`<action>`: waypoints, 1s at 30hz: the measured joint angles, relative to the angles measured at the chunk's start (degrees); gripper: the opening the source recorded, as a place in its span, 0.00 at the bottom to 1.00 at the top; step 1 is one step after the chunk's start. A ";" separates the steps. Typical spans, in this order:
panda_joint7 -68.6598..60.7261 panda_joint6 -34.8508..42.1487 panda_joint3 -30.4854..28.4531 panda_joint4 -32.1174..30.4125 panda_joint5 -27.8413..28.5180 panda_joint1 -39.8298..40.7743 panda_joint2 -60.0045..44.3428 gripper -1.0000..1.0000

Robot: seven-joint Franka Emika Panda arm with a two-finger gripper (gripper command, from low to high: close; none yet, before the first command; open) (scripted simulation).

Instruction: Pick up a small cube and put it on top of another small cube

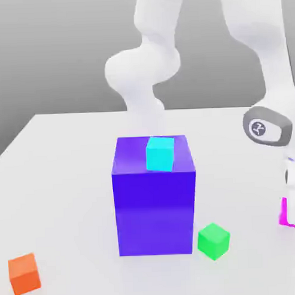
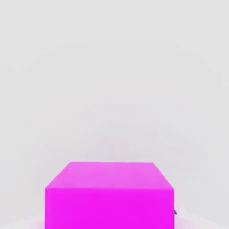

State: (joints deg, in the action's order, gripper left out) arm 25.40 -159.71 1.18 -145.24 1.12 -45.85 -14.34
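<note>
- While the white arm [image 1: 263,62] reaches down at the exterior view's right edge, the small magenta cube [image 1: 288,214] sits low on the pale surface [image 1: 67,176] beneath it, partly hidden by the pincer.
- The pincer is closed on the small magenta cube, which looms close in the hand view [image 2: 109,197].
- There the cube stands square and upright, top face level, one flat side turned to the camera; as a cube it has no long axis to speak of.
- Well apart from it, a big purple-blue block [image 1: 155,203] stands mid-surface with a cyan cube [image 1: 160,153] on top, near its front edge.
- A green cube [image 1: 213,241] rests just beside the block's lower corner, between block and magenta cube.
- An orange cube [image 1: 24,274] lies alone toward the exterior view's left.
</note>
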 joint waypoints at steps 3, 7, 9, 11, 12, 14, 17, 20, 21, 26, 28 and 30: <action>-5.56 2.82 -0.44 -1.18 -0.02 1.97 3.94 0.00; -17.51 5.20 -2.13 -3.05 0.36 5.66 8.30 0.00; -23.72 6.08 -3.15 -4.10 0.49 8.01 10.25 0.00; -29.94 6.76 -3.91 -5.23 0.62 10.22 12.05 0.00; -33.07 7.03 -4.24 -5.83 0.67 11.24 12.90 0.00; -39.37 7.42 -5.34 -7.07 0.71 12.83 14.49 0.00; -48.87 7.61 -6.77 -9.09 0.65 15.20 16.61 0.00; -58.43 7.33 -8.54 -11.28 0.45 16.84 18.44 0.00; -60.52 7.16 -8.85 -11.66 0.21 16.99 18.64 0.00; -63.79 5.56 -9.02 -11.36 -1.69 16.45 16.93 0.00; -64.38 4.56 -8.96 -11.14 -2.44 16.29 15.79 0.00; -64.85 3.38 -8.82 -10.99 -3.09 16.24 14.50 0.00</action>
State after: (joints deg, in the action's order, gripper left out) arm -39.46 -156.33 -7.64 -156.23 -1.96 -29.61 0.17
